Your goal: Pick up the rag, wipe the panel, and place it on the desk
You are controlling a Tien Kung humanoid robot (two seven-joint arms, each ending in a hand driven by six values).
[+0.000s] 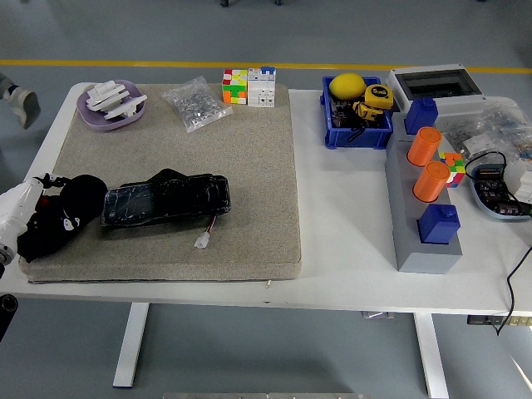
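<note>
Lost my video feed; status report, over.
Left hand at the table's left edge, on black rag. Rag touches black panel. Right hand out of view. Nothing blocking.

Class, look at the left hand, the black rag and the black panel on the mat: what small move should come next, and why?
Probably let go of the rag and draw back to the left. The left hand is opening on the rag at the mat's left edge, beside the panel's left end, so it looks to be leaving the rag there.

The rag lies left of the panel on the mat.
</note>
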